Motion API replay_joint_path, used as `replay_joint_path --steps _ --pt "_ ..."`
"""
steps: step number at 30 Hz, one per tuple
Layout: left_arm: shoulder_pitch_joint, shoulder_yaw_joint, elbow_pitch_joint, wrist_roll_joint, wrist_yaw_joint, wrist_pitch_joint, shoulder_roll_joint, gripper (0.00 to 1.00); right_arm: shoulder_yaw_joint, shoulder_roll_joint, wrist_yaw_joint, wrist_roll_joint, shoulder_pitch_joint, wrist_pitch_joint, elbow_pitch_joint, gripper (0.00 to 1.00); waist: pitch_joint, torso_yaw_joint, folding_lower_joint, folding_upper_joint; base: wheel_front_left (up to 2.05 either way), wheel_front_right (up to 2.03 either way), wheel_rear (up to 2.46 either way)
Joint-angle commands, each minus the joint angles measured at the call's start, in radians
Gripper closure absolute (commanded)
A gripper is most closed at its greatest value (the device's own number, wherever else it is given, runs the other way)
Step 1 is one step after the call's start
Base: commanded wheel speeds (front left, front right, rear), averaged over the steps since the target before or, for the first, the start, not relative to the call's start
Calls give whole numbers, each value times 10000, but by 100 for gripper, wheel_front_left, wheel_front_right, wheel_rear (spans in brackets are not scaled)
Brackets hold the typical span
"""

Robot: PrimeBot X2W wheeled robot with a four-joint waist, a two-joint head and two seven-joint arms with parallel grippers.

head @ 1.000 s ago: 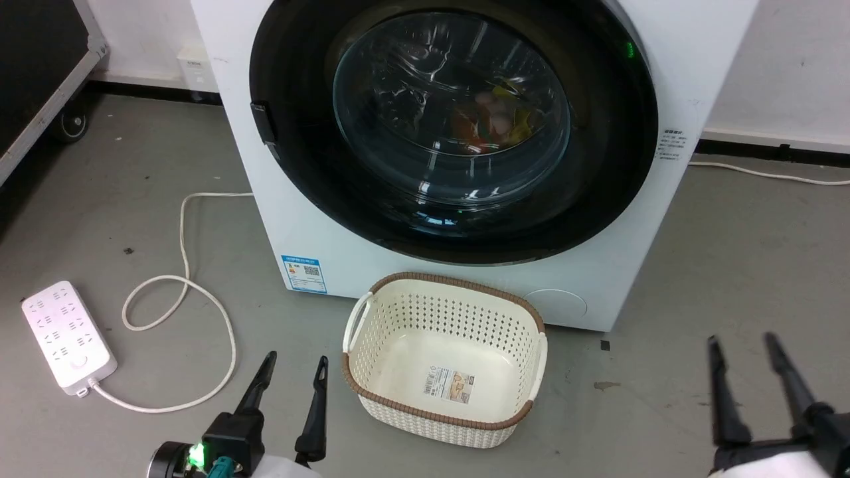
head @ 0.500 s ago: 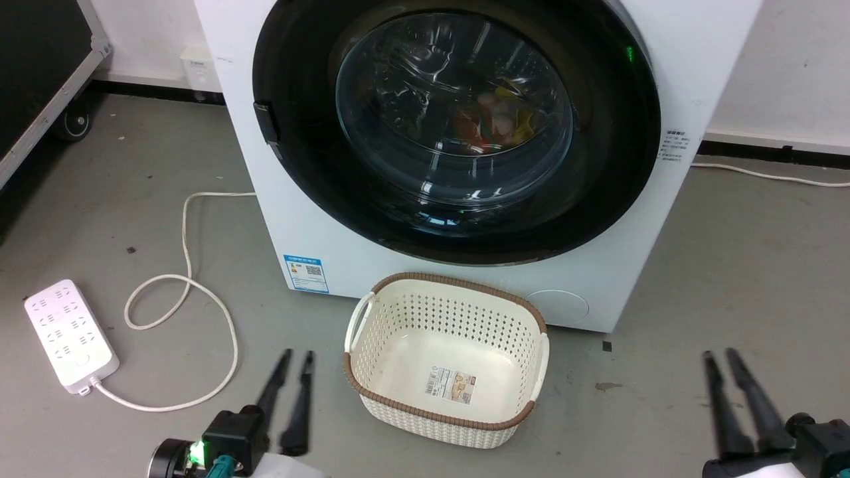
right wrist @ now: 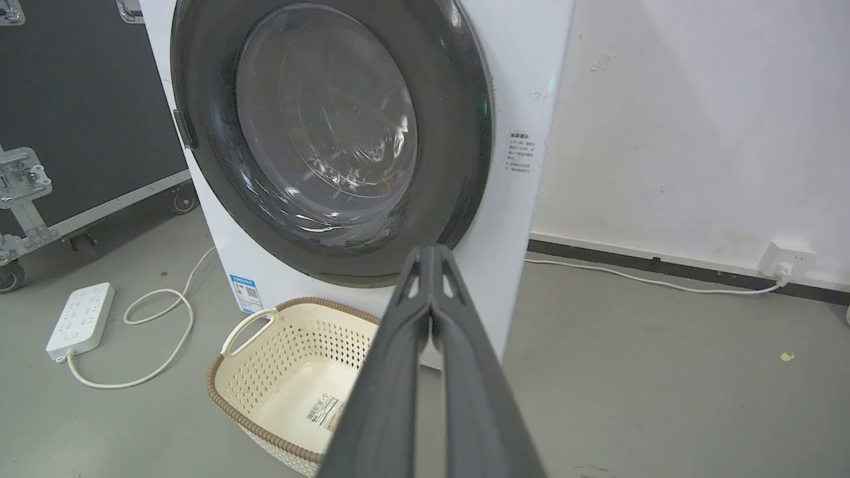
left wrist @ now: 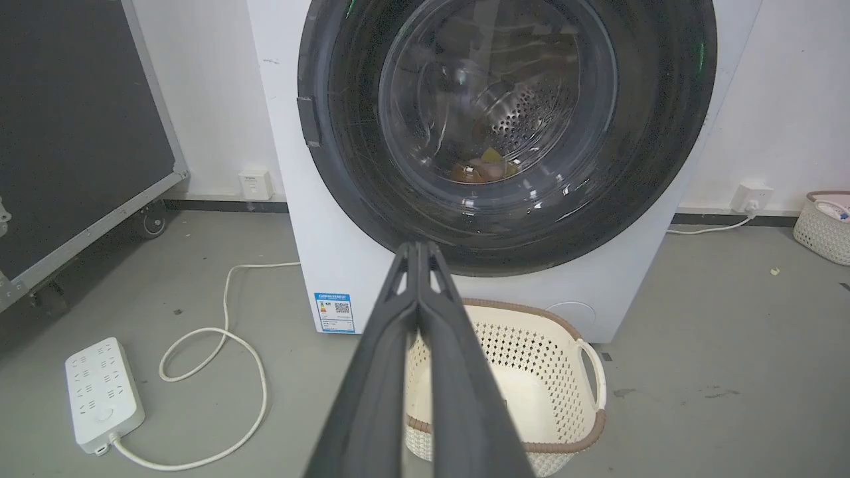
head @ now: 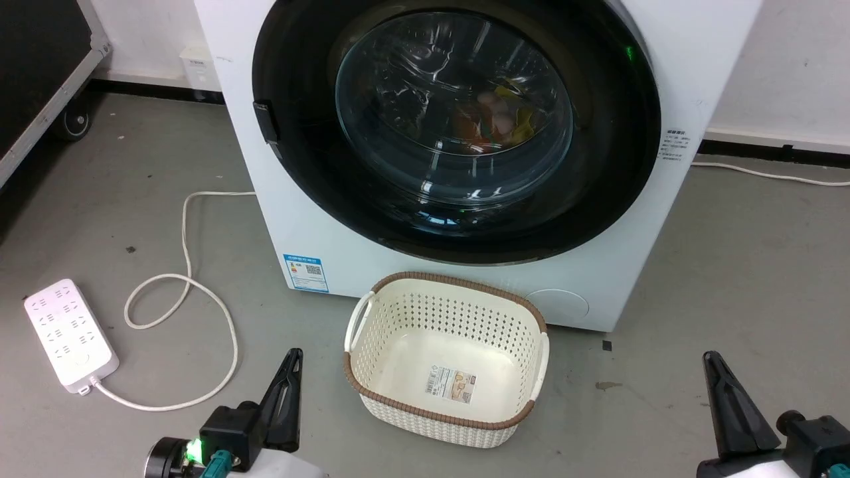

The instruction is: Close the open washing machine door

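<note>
Both pincers have closed since a second ago, when their long dark fingers stood spread apart. The left pincer [head: 294, 358] now has its two fingers pressed together into a single point, gripping nothing, low above the grey concrete floor [head: 730, 252]. The right pincer [head: 712, 362] is likewise fully closed and empty.

Ahead of both, rising higher than their tips, stands the big white front-loading washing machine [head: 299, 212]. Its large round black washing machine door [head: 458, 126], with a bulging clear glass bowl at its centre, lies flush against the machine's front, well apart from either pincer and beyond the gap between them. Colourful laundry shows dimly through the glass.

A cream perforated plastic basket with a brown woven rim [head: 458, 282] stands on the floor between the two pincers, nearer the left one and just in front of the machine. Ahead of the left pincer, a small blue-and-white sticker [head: 304, 273] sits low on the machine's front. To that pincer's left lies a white multi-socket power strip [head: 66, 332], its white cord [head: 229, 345] looping across the floor.
</note>
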Motion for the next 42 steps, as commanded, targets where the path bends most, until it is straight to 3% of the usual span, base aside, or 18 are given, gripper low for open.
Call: replay_joint_path --steps 1,42 --pt "-17 51 -61 81 33 49 -18 100 31 8 -1 -44 -120 32 -25 100 1 -2 0 -1 0 0 0" --pt "-58 447 -544 388 163 887 -106 100 437 23 -3 -162 -442 856 -97 100 43 -93 0 -1 0 0 0"
